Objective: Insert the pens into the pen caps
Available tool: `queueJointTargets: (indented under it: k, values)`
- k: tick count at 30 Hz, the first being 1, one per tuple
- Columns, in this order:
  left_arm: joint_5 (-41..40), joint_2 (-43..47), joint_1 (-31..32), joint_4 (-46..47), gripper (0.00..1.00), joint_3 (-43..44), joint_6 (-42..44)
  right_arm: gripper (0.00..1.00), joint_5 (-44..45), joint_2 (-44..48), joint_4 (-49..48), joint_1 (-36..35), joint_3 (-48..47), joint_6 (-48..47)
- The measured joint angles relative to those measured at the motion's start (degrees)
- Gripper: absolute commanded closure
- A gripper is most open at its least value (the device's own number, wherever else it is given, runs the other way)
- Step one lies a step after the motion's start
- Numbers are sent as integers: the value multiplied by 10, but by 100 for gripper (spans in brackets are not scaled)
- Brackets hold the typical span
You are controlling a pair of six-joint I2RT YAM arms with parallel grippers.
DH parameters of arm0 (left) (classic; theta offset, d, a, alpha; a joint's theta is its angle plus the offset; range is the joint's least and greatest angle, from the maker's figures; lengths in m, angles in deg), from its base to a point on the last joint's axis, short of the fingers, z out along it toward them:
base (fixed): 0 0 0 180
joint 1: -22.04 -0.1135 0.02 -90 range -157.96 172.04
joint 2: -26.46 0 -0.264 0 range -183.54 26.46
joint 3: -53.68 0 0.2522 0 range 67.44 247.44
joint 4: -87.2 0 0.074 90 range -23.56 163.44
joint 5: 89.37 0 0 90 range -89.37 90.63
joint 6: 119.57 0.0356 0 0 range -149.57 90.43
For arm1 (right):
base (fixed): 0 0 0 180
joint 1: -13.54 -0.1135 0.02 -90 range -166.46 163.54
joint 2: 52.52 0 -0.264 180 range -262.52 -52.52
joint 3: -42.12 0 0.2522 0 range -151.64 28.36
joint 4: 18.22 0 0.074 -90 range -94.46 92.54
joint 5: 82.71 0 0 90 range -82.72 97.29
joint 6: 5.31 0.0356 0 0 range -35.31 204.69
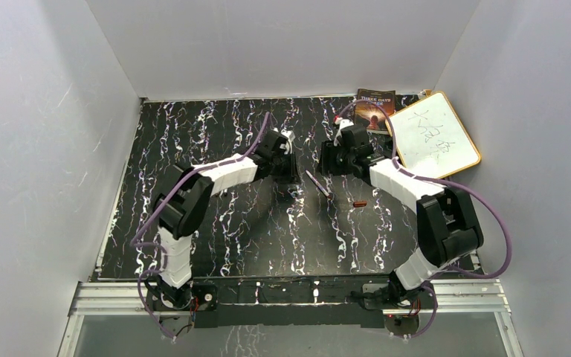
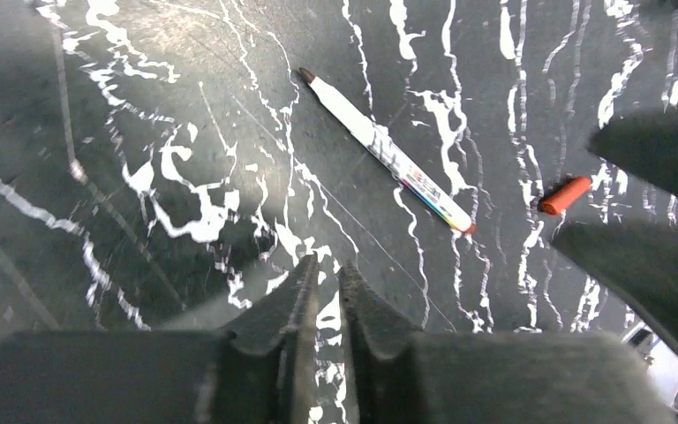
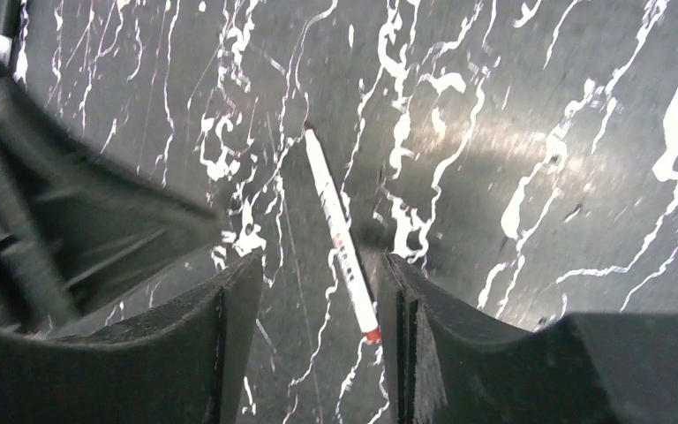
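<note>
The right claw [image 3: 318, 299] was held low over the table [image 3: 530, 97] with its two fingers wide apart, and it had hold of nothing. I think it was placed so in order to take the pen [image 3: 339, 237], because the pen lay on the table just in the gap between the fingers, almost along them. It was nearer to the finger on the right side of the wrist view, and I could not tell if it touched that finger. The next move would probably be to close on the barrel.

The left claw [image 2: 328, 293] was almost closed, with only a thin slit between the fingers, and it was empty too. It pointed at the table with the pen ahead of its tips and a little to the side, well apart from them. To my judgement it was on the move. The cap lay flat beyond the red end of the pen, near but not touching it, just beside the dark fingers of the right claw.

The pen was slim and white, with a small dark tip at one end, a red end at the other, and coloured print on the barrel near the red end. The cap was a short reddish-orange tube. Only this one pen and one cap showed clearly, and the pen was not yet in the cap.
</note>
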Motion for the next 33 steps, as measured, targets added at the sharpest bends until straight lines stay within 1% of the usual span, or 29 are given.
queueJointTargets:
  k: [1,2,4,7,9,12,21,26,33]
  values:
    - [-9,18,0,0,74,-11,-4,58,7,-7,1,-1,-15,-9]
    - [-16,38,0,-1,72,-20,-7,63,12,-15,1,-2,-23,-17]
    - [-29,71,0,-5,72,-33,-11,75,24,-33,0,-5,-30,-25]
    - [-43,116,0,-1,74,-53,-15,99,37,-56,8,-5,-28,-30]
    - [-51,139,0,1,83,-68,-16,100,48,-66,10,-7,-22,-26]
    - [-57,151,0,2,100,-82,-18,100,67,-74,16,-8,-19,-19]
    - [-56,151,0,1,100,-104,-18,100,81,-84,6,-15,15,-19]
    - [-60,151,0,1,100,-104,-21,100,86,-80,-14,-41,34,-15]
    - [-62,147,0,9,100,-110,-30,100,84,-69,-10,-86,44,4]
